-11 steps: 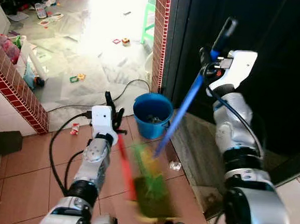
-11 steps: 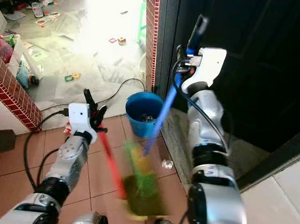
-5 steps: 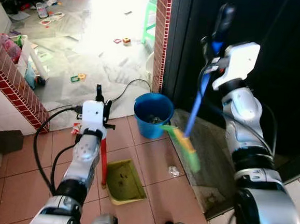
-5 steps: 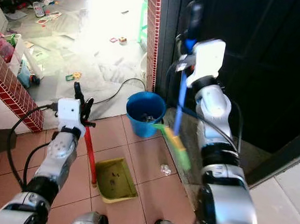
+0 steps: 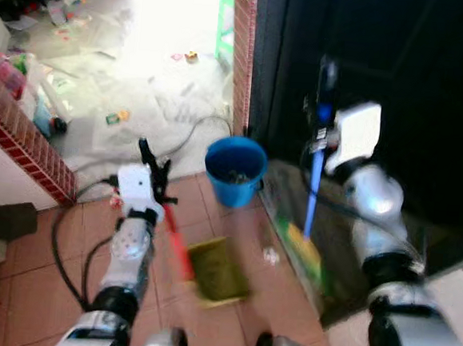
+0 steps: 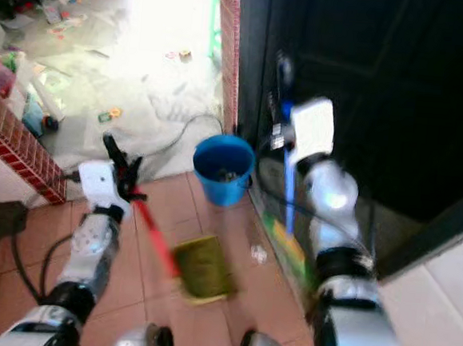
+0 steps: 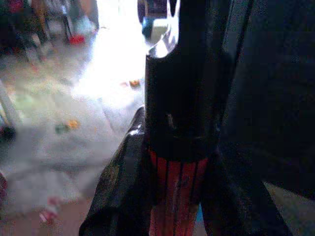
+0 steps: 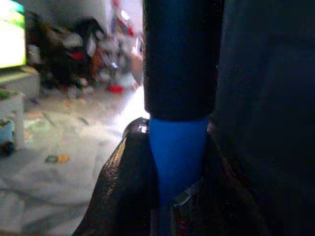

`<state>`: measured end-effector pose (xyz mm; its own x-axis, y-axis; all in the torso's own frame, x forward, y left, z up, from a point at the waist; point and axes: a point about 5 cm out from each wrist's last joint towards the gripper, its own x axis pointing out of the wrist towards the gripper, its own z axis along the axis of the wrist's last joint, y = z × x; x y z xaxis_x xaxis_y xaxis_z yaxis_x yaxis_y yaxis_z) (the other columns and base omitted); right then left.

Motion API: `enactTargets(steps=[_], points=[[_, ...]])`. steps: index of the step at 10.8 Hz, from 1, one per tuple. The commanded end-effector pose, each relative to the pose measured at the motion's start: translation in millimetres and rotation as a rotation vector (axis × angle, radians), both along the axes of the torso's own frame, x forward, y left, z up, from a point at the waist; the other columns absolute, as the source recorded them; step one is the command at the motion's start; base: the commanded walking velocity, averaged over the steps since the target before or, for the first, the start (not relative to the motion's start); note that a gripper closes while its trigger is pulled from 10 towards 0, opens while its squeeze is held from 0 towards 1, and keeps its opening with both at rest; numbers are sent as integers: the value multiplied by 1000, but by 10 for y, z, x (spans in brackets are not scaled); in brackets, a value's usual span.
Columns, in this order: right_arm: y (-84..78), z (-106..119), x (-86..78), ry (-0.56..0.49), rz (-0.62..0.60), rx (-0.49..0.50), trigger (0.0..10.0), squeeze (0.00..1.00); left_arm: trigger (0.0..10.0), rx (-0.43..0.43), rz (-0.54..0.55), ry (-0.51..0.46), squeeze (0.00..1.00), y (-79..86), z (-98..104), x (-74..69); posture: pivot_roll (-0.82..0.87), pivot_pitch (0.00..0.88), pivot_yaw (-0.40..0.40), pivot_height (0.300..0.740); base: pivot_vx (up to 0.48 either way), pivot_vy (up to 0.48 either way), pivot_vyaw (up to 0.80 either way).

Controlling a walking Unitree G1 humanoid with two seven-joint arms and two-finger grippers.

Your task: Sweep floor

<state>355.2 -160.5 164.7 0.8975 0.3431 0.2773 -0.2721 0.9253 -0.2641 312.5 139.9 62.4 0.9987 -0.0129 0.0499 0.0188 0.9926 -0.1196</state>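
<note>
My left gripper [image 5: 153, 171] is shut on the red handle [image 7: 177, 191] of a green dustpan [image 5: 217, 270], whose pan rests tilted on the red floor tiles. My right gripper [image 5: 319, 120] is shut on the blue broom handle [image 8: 177, 152]. The broom handle [image 5: 312, 191] hangs nearly upright, and its green and yellow bristle head [image 5: 305, 255] is low beside the dark doorway step. A small crumpled white scrap [image 5: 271, 256] lies on the tiles between the dustpan and the broom head. The picture is blurred.
A blue bucket [image 5: 234, 171] stands by the brick door post [image 5: 242, 54]. A black cable [image 5: 182, 137] runs over the pale floor, which is strewn with litter. A low brick wall [image 5: 22, 136] is on my left; a dark doorway [image 5: 385, 57] on my right.
The dustpan has swung right, toward the white scrap. The broom head has dropped lower and nearer the step, its handle now nearly upright. The camera has shifted too.
</note>
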Motion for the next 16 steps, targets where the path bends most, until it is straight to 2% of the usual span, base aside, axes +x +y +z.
enactTargets(steps=[1, 2, 3, 4, 5, 7, 9, 11, 12, 14, 15, 16], points=[[59, -69, -21, 5, -14, 33, 10000, 0, 10000, 0, -26, -35, 0, -36, 77, 56, -109, 227, 111, 740, 0, 0, 0], [112, -129, -38, 21, -19, 79, 10000, 0, 10000, -13, -47, -41, 0, -88, 102, 81, -104, 238, 115, 740, 0, 0, 0], [209, -146, -26, 50, -28, 209, 10000, 0, 10000, -17, -85, -44, 0, -166, 127, 107, -102, 239, 117, 740, 0, 0, 0], [270, -111, -18, 53, -10, 268, 10000, 0, 10000, -20, -99, -47, 0, -199, 138, 116, -104, 237, 118, 740, 0, 0, 0], [330, -35, -7, 53, 22, 354, 10000, 0, 10000, -25, -107, -50, 0, -227, 146, 121, -111, 229, 115, 740, 0, 0, 0], [398, 183, 12, 36, 98, 448, 10000, 0, 10000, -43, -117, -52, 0, -255, 133, 114, -132, 194, 101, 740, 0, 0, 0], [455, 443, 52, 4, 178, 484, 10000, 0, 10000, -64, -113, -49, 0, -263, 138, 140, -151, 145, 88, 740, 0, 0, 0], [456, 774, 86, -43, 242, 484, 10000, 0, 10000, -72, -105, -42, 0, -272, 158, 181, -175, 96, 80, 740, 0, 0, 0], [432, 922, 84, -82, 266, 438, 10000, 0, 10000, -83, -94, -43, 0, -256, 179, 209, -185, 78, 77, 740, 0, 0, 0], [312, 1057, 69, -181, 254, 238, 10000, 0, 10000, -90, -58, -72, 0, -216, 301, 298, -195, 33, 69, 740, 0, 0, 0], [264, 1071, 50, -195, 253, 194, 10000, 0, 10000, -94, -42, -102, 0, -181, 374, 328, -197, 22, 66, 740, 0, 0, 0], [138, 1040, 24, -204, 225, 128, 10000, 0, 10000, -94, -15, -172, 0, -93, 536, 380, -196, 2, 61, 740, 0, 0, 0]])
